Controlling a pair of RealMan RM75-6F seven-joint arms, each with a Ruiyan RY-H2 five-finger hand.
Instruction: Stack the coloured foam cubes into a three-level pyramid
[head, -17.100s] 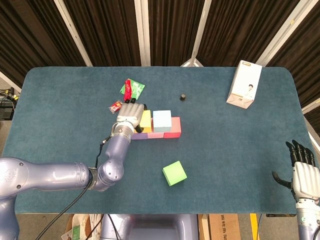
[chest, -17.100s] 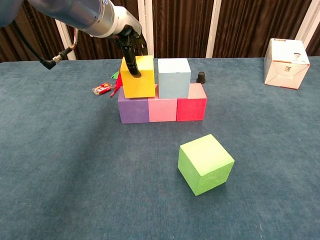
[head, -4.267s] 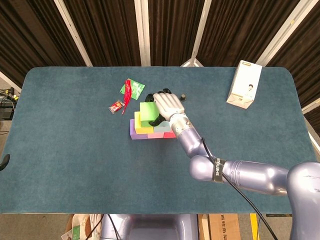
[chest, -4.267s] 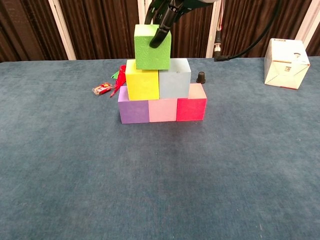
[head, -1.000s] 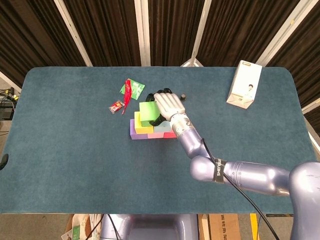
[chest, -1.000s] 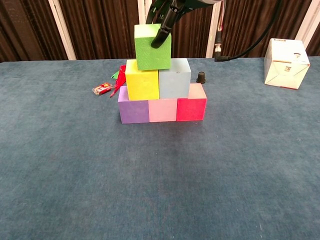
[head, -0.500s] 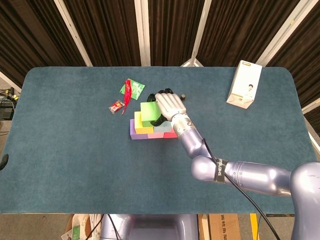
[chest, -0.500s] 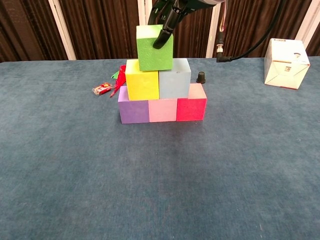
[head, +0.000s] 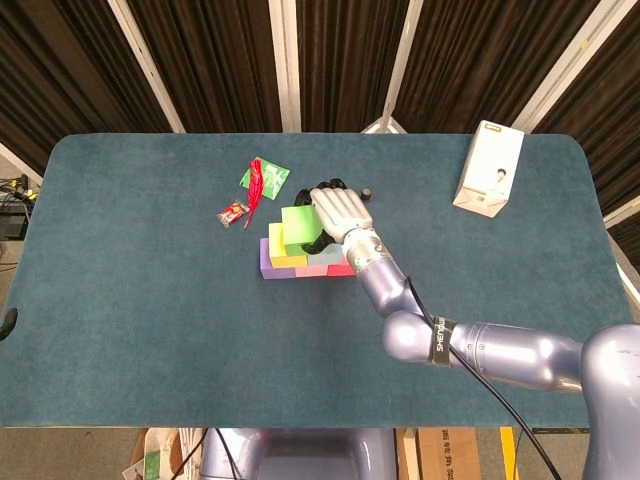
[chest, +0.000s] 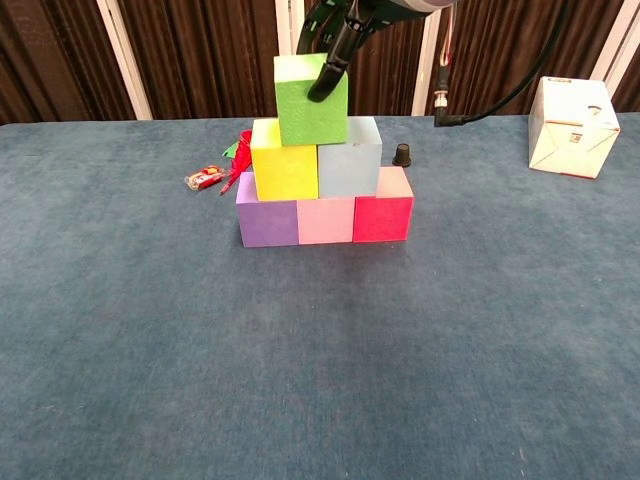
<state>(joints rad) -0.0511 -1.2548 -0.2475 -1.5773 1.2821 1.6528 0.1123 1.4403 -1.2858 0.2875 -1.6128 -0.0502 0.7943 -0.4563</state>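
A green cube (chest: 311, 100) sits at the top of the stack, over the seam between a yellow cube (chest: 285, 165) and a light blue cube (chest: 349, 160). Under those runs a row of purple (chest: 267, 222), pink (chest: 325, 221) and red (chest: 383, 217) cubes. My right hand (chest: 336, 28) reaches in from above and grips the green cube, with one finger down its front face. In the head view the right hand (head: 340, 210) covers the stack's right side, beside the green cube (head: 297, 228). Only a fingertip of my left hand shows, at the left edge of the head view.
A white carton (chest: 572, 112) stands at the far right of the blue table (chest: 320, 380). A small black cap (chest: 402, 154) sits just behind the red cube. Red and green wrappers (head: 262, 177) and a small red packet (chest: 204, 178) lie left of the stack.
Over the last second my right hand has slid the green cube slightly to the right, nearer the middle of the second level. The other cubes have not moved.
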